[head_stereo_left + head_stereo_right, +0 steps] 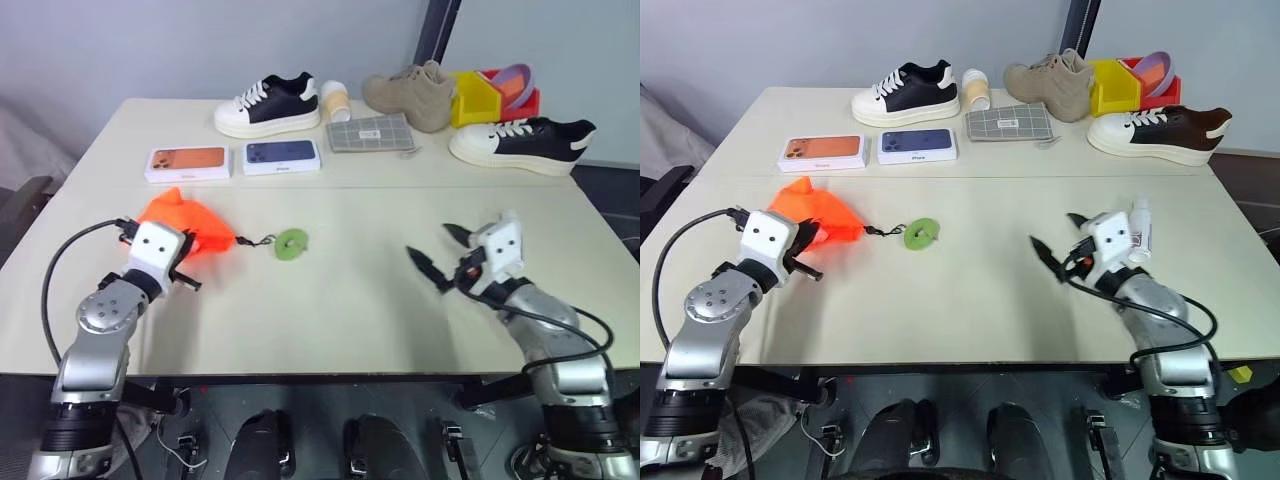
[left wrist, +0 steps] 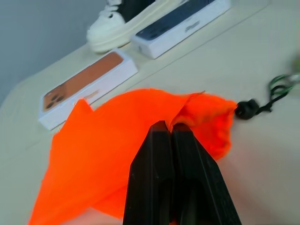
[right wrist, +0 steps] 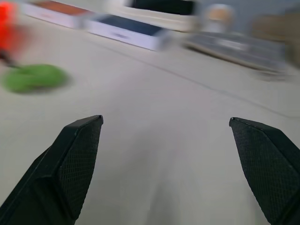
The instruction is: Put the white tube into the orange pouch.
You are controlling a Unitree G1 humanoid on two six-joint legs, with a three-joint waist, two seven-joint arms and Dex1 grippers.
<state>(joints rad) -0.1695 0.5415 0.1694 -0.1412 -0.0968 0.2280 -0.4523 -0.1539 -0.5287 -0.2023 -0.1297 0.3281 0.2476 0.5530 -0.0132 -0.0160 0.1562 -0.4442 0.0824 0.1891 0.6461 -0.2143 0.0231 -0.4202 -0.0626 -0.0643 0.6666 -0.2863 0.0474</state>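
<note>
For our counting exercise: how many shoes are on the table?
3. A black-and-white sneaker lies at the far edge, left of centre. A tan suede shoe lies beside the yellow bin. Another black-and-white sneaker lies at the far right. None seems hidden.

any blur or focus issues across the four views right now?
Right wrist view: background smeared, the green disc and phone boxes streaked, while the open right gripper fingers stay crisp. Left wrist view: mostly sharp on the orange pouch, slightly soft at the far shoe. Both eye views: sharp, even lighting, soft shadows under the shoes.
</note>
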